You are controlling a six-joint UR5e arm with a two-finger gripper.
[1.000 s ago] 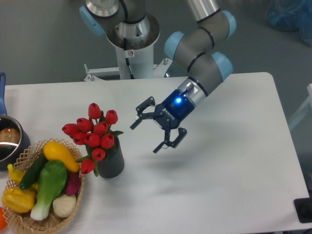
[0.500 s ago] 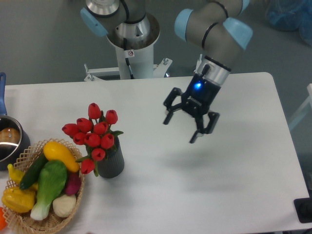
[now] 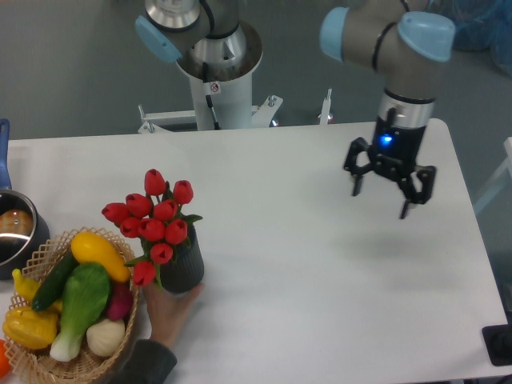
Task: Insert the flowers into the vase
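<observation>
- The gripper (image 3: 389,190) has swung well off to the right of the table (image 3: 320,280), far from where it hung beside the flowers a second ago, and it's still up above the surface.
- Jaws spread wide, nothing between them: released and empty.
- New arrival: a hand (image 3: 170,310) has come in from the bottom edge and is touching the base of the vase (image 3: 183,268). It wasn't there half a second ago.
- The flowers (image 3: 154,218) stand in the vase, stems down in the mouth, heads fanned out above the rim and over toward the basket (image 3: 122,342). Neither has shifted.
- My read: the insert looks done, the arm is clearing out, and the person may be about to take or reset the vase.
- Count time! One vase, one bunch; I make it about nine red heads, though some overlap.
- One basket at left, touching or just beside the vase; I can't tell which.
- In the basket: three yellow pieces, a dark green one, a lighter green-and-white one, a purple one partly hidden, a pale bulb.
- One pot (image 3: 14,232) at the left edge.
- One gripper, one hand.
</observation>
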